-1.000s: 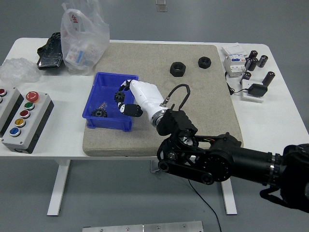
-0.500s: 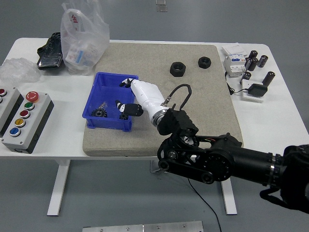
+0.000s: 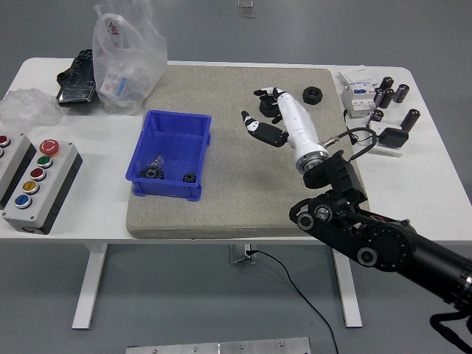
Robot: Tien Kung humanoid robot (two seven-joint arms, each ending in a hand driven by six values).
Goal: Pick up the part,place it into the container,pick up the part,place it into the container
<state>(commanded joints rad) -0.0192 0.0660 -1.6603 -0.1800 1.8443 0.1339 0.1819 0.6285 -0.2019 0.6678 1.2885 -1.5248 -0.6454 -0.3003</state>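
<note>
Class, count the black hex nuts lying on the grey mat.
1 clearly: a hex nut near the mat's far edge. The right hand hovers where another may be hidden.

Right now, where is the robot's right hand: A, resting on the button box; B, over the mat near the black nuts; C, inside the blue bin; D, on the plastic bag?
B: the right hand hangs open over the mat, hiding one nut, beside the nut in view, well clear of the blue bin.

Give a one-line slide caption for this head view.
Right robot hand open above a black nut on the mat; two gears in the blue bin.
</note>
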